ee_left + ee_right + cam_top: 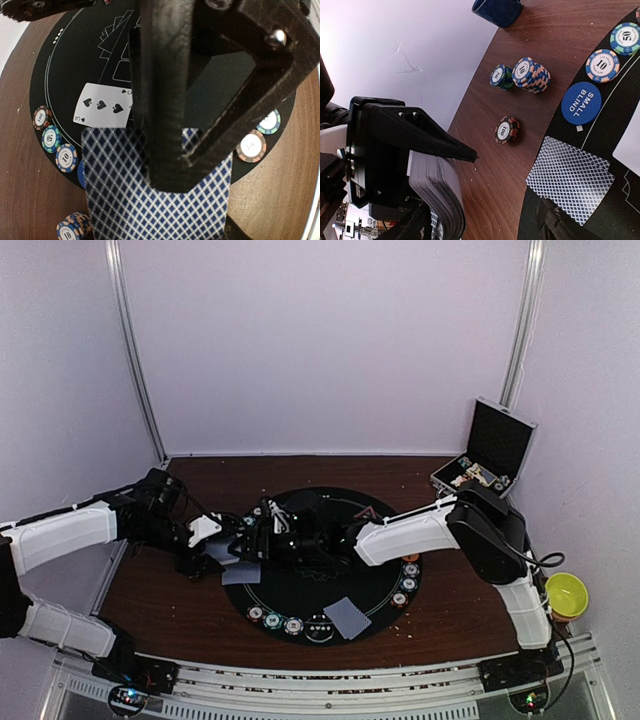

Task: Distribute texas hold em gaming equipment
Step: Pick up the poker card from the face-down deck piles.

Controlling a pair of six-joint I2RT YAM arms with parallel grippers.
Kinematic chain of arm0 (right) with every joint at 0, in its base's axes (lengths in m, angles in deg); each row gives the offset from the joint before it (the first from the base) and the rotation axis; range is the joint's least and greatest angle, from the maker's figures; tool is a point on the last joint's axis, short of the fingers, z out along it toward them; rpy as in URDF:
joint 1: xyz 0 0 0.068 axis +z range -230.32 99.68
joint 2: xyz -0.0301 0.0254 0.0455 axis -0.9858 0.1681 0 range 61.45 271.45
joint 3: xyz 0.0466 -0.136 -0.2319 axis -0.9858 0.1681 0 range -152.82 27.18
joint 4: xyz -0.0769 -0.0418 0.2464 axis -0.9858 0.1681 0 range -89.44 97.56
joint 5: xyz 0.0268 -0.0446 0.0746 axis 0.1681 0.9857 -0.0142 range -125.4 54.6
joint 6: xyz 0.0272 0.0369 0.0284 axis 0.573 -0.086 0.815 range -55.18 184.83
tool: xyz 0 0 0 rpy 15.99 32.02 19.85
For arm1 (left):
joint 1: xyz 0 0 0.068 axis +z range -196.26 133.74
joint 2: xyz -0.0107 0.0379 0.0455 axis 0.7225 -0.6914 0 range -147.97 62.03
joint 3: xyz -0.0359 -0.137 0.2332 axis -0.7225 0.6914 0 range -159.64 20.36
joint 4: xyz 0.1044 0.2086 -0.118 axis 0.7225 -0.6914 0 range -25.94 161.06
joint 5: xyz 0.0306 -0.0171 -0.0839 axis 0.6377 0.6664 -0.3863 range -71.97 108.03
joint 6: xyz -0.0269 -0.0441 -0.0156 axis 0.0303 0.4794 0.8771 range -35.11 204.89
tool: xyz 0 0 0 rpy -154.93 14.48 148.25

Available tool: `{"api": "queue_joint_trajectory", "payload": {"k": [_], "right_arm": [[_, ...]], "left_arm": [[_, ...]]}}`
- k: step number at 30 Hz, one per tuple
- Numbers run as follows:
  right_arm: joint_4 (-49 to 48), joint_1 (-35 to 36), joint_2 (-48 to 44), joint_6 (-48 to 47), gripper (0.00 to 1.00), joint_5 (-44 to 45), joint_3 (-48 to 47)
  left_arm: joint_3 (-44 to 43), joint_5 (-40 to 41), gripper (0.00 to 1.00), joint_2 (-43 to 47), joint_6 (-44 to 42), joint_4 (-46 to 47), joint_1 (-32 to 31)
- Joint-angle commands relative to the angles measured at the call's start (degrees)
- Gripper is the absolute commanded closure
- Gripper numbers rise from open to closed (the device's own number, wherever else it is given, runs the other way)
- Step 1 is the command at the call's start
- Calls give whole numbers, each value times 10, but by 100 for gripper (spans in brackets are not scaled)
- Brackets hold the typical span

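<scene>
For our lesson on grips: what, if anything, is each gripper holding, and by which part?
The left gripper clamps the deck of cards across its flat faces, one finger on the top card's back. The right gripper holds nothing.

We see a brown wooden table (pixel 450 625) carrying a round black mat (pixel 300 592) at centre frame. An open silver-edged black case (pixel 500 445) stands upper right, a yellow plastic bowl (pixel 566 594) lower right. The right wrist view shows a dark blue cup (pixel 497 10) at its top edge.

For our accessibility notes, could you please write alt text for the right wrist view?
The left gripper holds a deck of cards over the table. Nearby lie poker chips, a blue disc, and face-down cards on a black mat.
</scene>
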Motion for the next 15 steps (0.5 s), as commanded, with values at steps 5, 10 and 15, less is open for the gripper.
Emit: {"api": "queue_joint_trajectory", "payload": {"k": [5,10,15], "right_arm": [[-36,7,40,37,29,-33,-49],[-14,10,59,37,32,-33,-82],[28,6,59,16,41,-6,-82]], "left_arm": [[4,6,47,2,18,18,-20],[5,6,47,4,20,19,-23],[12,8,47,6,20,22,-24]]}}
